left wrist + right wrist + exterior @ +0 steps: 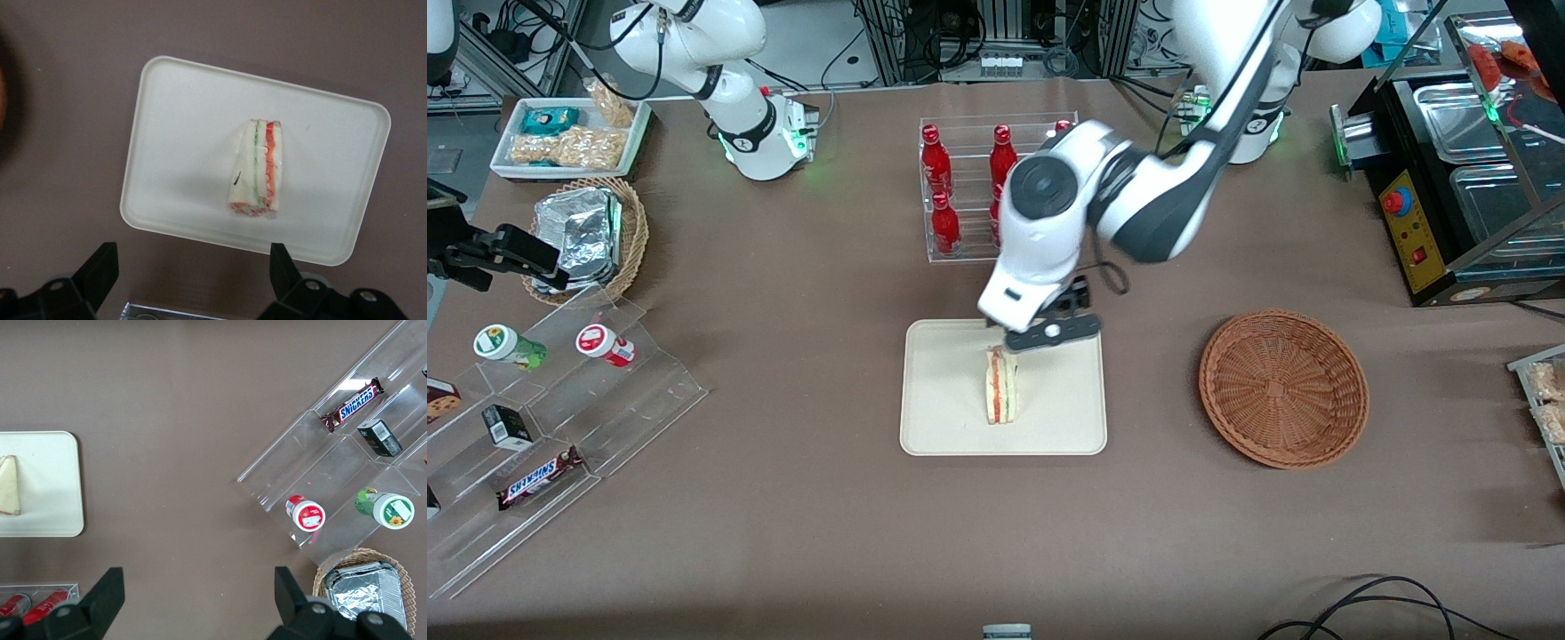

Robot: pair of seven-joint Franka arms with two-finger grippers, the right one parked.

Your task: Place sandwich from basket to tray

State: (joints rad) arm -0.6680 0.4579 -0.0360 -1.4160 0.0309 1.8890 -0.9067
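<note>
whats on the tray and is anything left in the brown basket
Only the sandwich stands on the tray, with the open gripper above it, not touching. The basket holds nothing.

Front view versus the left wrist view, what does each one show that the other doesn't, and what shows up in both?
Of the two, only the front view shows the empty basket, the red bottles in their rack, and the snack shelves. Of the two, only the left wrist view shows the gripper open, its fingers spread wide and holding nothing. Both show the sandwich standing on the tray, with the gripper above it.
</note>
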